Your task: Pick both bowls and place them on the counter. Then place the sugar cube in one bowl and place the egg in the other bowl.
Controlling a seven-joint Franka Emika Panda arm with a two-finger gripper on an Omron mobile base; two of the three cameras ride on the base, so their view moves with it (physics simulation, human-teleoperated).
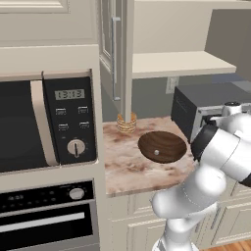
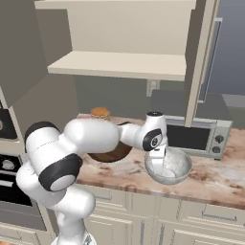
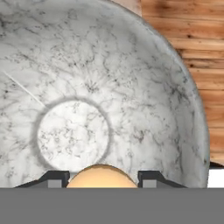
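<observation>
The dark brown wood bowl [image 1: 163, 145] rests on the marbled counter [image 1: 122, 169], with the tiny sugar cube [image 1: 156, 152] lying inside it. To its right the pale grey mottled bowl [image 2: 169, 166] sits on the counter [image 2: 215, 178] near the front edge. My gripper [image 2: 158, 165] reaches down into this bowl from above. In the hand view the grey bowl [image 3: 131, 87] lies directly below, and my gripper [image 3: 102, 179] is shut on the egg [image 3: 101, 174], held between the two fingertips over the bowl's flat bottom. My arm hides part of the wood bowl [image 2: 114, 156].
Stacked tan rings [image 1: 126, 123] stand at the back of the counter. A toaster oven [image 2: 194, 136] sits behind the grey bowl. A cream shelf [image 1: 179, 63] and an open cabinet door [image 1: 122, 54] hang above. A microwave [image 1: 44, 122] fills the left wall.
</observation>
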